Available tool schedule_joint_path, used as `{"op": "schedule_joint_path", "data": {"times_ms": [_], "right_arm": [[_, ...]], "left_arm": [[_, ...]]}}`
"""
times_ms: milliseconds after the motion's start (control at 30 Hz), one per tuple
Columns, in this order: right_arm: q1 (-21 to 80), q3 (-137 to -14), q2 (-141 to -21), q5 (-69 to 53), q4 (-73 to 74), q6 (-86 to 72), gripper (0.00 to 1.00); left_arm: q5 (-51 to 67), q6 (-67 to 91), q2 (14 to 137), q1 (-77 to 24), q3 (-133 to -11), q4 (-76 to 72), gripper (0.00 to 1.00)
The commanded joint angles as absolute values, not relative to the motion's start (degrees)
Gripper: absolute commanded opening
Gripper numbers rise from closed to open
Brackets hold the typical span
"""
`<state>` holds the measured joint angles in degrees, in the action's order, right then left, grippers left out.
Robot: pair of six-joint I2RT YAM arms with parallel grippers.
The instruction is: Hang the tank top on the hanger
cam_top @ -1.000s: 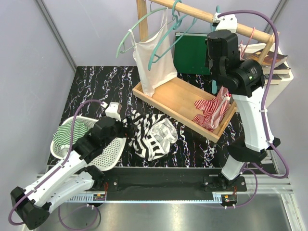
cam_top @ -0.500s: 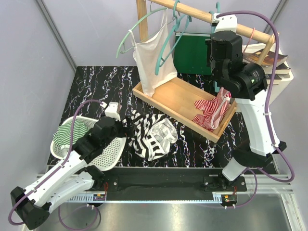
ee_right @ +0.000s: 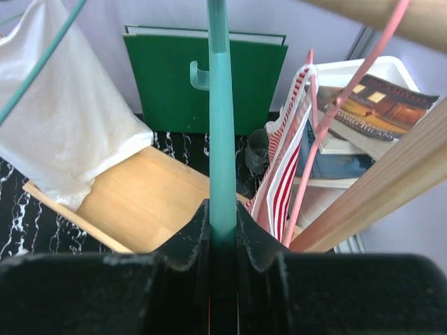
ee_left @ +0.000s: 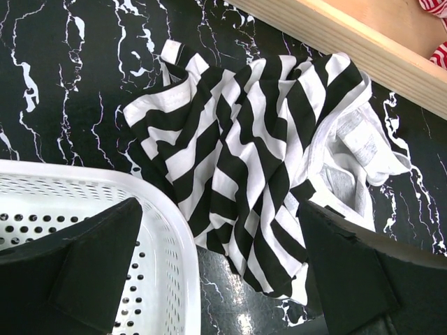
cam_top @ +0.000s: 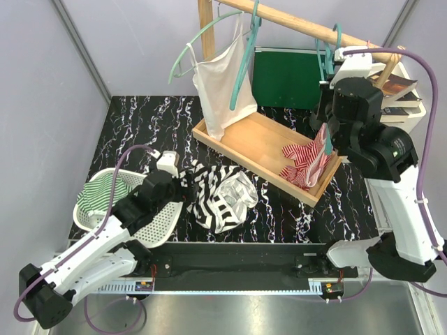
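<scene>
Black-and-white striped tank top [ee_left: 244, 160], teal hanger [ee_right: 222, 139], black table [cam_top: 140, 125] with white squiggles, white basket [ee_left: 91, 183], red-and-white striped cloth [cam_top: 304, 166], green board [cam_top: 283, 77], light brown tray [cam_top: 244, 143]

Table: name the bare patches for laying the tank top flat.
Free: the table beyond the basket, left of the tray; also the strip between the tank top and the right edge, below the tray. Crowded: basket and tank top, close together, near left.
</scene>
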<state>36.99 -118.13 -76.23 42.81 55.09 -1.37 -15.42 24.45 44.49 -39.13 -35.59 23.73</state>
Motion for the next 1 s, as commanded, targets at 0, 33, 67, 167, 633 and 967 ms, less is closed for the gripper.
{"op": "schedule_joint_path", "data": {"times_ms": [0,33,67,167,633,967], "right_arm": [[37.53,-110.33,-72.52,41.75,50.19,-4.04,0.0],[37.53,-109.0,-71.64,41.57,49.84,-4.3,0.0],[37.53,-107.77,-70.93,41.14,48.88,-4.39,0.0],[37.62,-103.11,-68.03,38.5,46.85,-4.57,0.0],[37.62,-91.41,-64.6,32.44,46.32,-8.08,0.0],[38.14,-82.45,-62.49,26.2,45.09,-12.39,0.0]], "left_arm": [[-13.37,24.52,45.87,-39.55,-34.63,20.66,0.99],[-12.58,24.35,46.31,-39.55,-34.54,19.96,0.99],[-11.79,24.17,46.84,-39.46,-34.54,19.6,0.99],[-9.41,24.08,48.51,-39.55,-34.45,18.37,0.99],[-4.75,26.37,55.19,-39.55,-31.99,13.99,0.99],[-0.53,28.65,62.3,-39.55,-29.97,5.89,0.99]]}}
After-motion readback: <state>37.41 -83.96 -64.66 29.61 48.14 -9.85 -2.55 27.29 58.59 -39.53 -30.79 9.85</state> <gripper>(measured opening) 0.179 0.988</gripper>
